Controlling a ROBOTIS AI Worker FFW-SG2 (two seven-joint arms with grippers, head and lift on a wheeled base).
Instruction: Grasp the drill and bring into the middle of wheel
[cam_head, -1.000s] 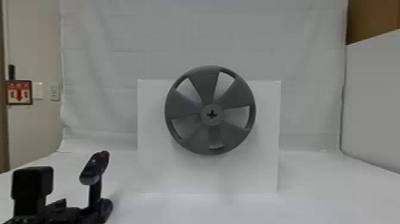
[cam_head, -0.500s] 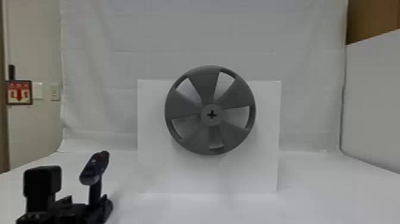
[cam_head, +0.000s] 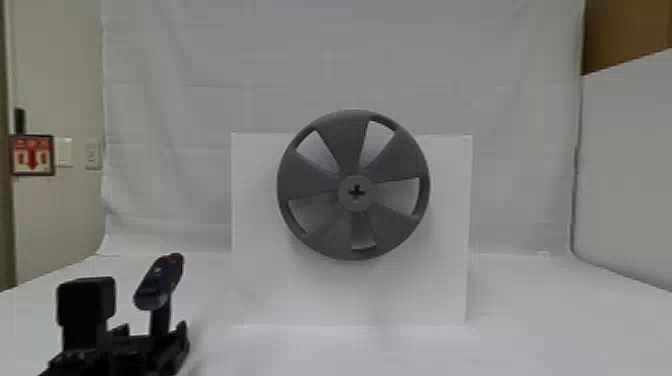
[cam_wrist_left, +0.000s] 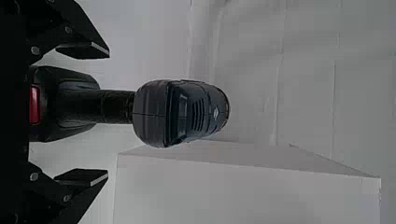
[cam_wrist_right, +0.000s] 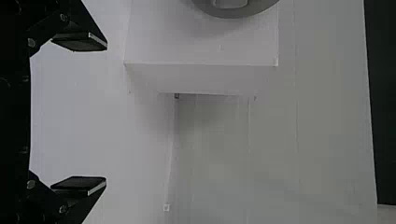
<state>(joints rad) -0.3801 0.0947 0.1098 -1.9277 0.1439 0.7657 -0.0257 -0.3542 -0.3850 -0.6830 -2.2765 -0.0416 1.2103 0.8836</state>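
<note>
The left gripper (cam_wrist_left: 108, 113) is holding its fingers wide and empty, with the drill (cam_wrist_left: 198, 112) standing upright ahead, lined up between them; an off-centre closure could tip it, but it appears centred between the fingers. Beyond and rightward, the wheel (cam_head: 330, 147) is facing the robot, where a low grip could let the drill swivel. The right gripper (cam_wrist_right: 106, 113) is waiting empty, fingers well apart.

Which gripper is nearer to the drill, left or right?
Left. The left gripper is close at the drill, which shows between its open jaws. The right gripper is farther off, away to the drill's right.
</note>
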